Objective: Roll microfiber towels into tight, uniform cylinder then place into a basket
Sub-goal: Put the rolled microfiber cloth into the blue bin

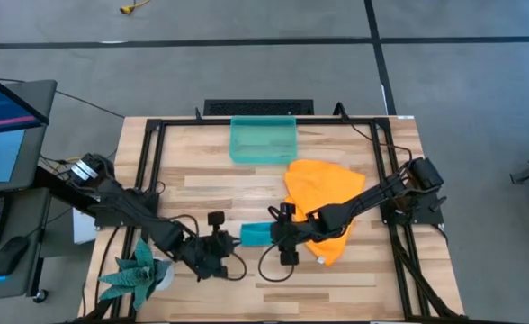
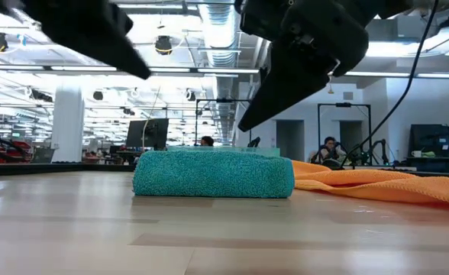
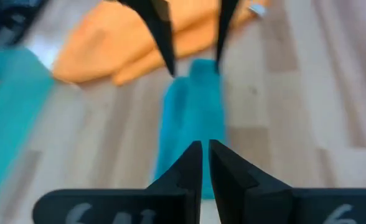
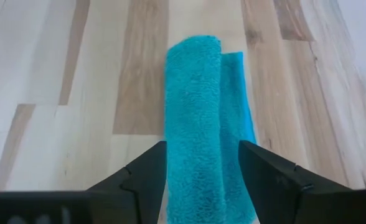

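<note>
- Two towels on your table right now: the teal towel [image 1: 255,235] is rolled into a short cylinder lying on the wood near the front middle, and the orange towel [image 1: 323,202] is spread loose and rumpled just to its right.
- Your right gripper [image 4: 200,163] is sitting above the roll's right end with its fingers [image 4: 147,171] spread apart, one on each side of the roll. From the low view it looks lifted off the cloth, so nothing's actually being squeezed.
- In the right wrist view you can see a flat flap of the teal towel sticking out alongside the roll, so it's not fully wound up.
- Your left gripper [image 3: 205,149] is at the roll's left end, pointing along it, with its fingertips pressed together and nothing caught between them.
- The basket [image 1: 264,140] is at the back edge of the table, centre-ish, well apart from the teal roll but nearly touching the orange towel. No towel shows inside it from above.
- The right arm reaches across the orange towel to get to the roll.
- Over at the front left corner there's the spiky green plant [image 1: 138,270], beside the left arm.
</note>
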Controlling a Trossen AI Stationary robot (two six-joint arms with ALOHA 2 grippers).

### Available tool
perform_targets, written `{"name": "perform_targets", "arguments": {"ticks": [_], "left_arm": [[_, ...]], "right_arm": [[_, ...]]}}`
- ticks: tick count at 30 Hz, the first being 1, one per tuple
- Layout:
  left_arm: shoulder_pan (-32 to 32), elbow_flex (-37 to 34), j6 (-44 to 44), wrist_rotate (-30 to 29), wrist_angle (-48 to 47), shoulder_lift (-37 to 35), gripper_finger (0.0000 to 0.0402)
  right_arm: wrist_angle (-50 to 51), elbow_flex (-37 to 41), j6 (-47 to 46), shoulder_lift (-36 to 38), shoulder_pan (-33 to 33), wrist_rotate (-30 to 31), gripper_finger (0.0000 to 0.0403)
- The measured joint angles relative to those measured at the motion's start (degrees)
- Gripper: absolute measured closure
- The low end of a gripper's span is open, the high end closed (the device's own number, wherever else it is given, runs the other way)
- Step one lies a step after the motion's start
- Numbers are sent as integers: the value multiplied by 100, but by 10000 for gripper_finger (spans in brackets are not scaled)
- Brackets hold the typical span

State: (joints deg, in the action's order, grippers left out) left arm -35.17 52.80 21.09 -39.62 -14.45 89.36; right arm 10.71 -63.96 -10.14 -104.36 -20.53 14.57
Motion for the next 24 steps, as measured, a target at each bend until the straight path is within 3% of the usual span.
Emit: {"name": "perform_targets", "arguments": {"ticks": [6, 12, 17, 24], "left_arm": [[535, 0, -96, 269, -37, 2, 351], [933, -65, 304, 620, -75, 9, 275], [1196, -207, 392, 1289, 154, 118, 217], [1542, -214, -15, 1975, 690, 715, 189]], "right_arm": [[49, 0, -94, 0, 84, 2, 171], [264, -2, -360, 0, 194, -24, 169], [292, -2, -389, 0, 257, -123, 169], [2, 263, -397, 0, 326, -180, 169]]}}
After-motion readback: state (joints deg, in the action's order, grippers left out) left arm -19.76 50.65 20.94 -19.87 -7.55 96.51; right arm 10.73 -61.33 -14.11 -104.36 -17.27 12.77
